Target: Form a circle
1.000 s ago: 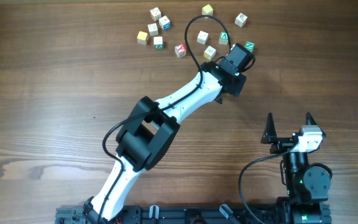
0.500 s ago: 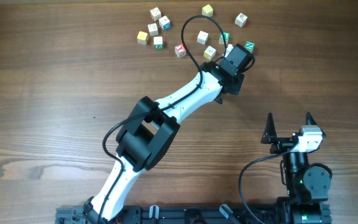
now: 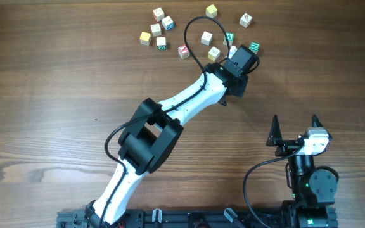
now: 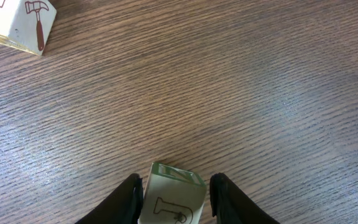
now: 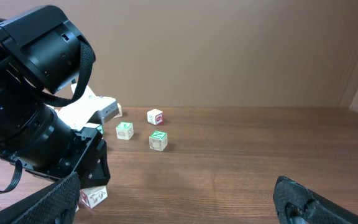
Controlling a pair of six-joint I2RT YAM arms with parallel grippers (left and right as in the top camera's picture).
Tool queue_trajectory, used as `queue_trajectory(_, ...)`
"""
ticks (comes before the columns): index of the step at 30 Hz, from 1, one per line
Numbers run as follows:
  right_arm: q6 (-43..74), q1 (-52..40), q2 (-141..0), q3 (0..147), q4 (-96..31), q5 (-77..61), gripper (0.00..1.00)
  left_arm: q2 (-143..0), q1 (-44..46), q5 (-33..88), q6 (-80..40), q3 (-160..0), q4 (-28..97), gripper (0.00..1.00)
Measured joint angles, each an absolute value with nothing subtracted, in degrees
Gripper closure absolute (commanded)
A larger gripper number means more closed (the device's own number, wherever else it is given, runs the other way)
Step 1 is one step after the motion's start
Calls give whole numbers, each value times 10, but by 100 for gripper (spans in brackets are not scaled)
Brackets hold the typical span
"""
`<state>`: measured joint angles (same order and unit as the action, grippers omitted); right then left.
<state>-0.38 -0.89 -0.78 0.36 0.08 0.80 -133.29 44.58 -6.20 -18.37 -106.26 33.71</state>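
Five small letter cubes make up the circle, which sits at the far side of the table, to the left of everything else. Finding: they stand close together in a rough ring, touching or nearly so. One shows green marks, one red, one blue, and one is plain yellowish wood. I judge that part done as far as the overhead view shows, though the ring is tight and uneven rather than round.

Outstanding: seven loose cubes lie scattered to the right, well apart from the ring. An eighth cube, pale with a greenish top, sits on the wood between the fingers of my left gripper, among the loose ones and not at the ring. Whether I am clamping it or merely flanking it I cannot tell; a thin gap seems to show on one side. My right gripper hangs near my base, jaws spread wide, holding nothing.
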Motion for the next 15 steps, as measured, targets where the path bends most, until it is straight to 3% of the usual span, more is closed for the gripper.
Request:
queue_trajectory(5, -4, -9, -8, 4, 1, 8, 0, -1333, 446, -62, -184, -1063, 337, 68)
queue_trajectory(15, -4, -9, -8, 4, 1, 8, 0, -1333, 446, -62, -186, -1063, 337, 68)
